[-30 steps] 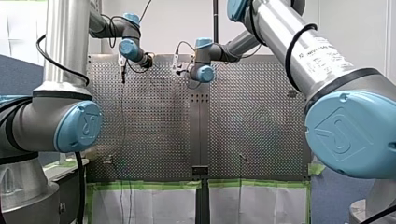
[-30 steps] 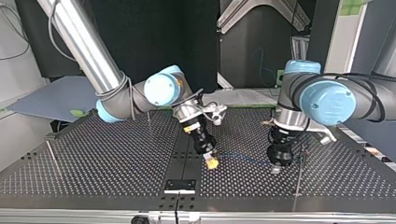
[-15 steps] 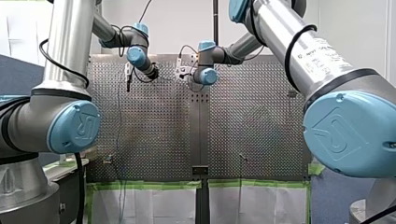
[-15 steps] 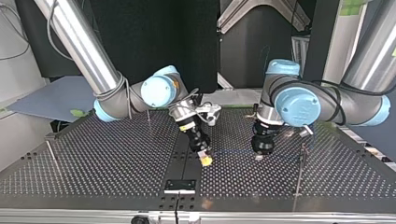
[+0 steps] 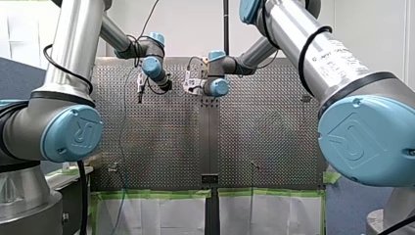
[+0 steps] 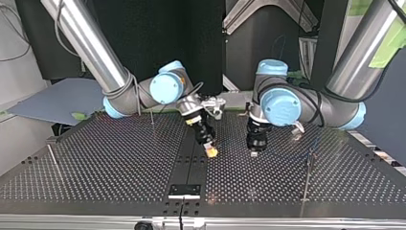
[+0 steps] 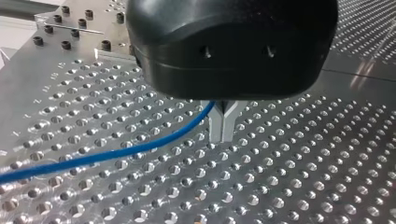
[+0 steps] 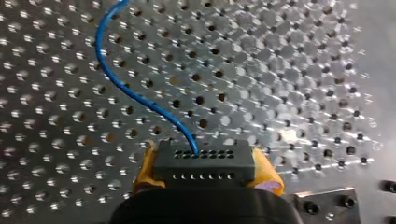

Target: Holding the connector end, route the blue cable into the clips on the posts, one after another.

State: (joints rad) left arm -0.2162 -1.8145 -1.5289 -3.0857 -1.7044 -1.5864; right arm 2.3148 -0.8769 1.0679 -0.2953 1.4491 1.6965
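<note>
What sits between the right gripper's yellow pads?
A dark connector with rows of holes, the blue cable leaving its face. The pads cover its sides; the right gripper hides its rear.

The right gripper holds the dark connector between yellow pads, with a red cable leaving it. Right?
No: the cable is blue, not red, as the right wrist view shows. The right gripper does hold the connector between yellow pads.

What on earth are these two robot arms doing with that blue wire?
Two arms work a blue cable over the perforated table. My right gripper holds its black connector between yellow pads; my left gripper is shut on the cable further along. The thin posts stand apart from both grippers.
</note>
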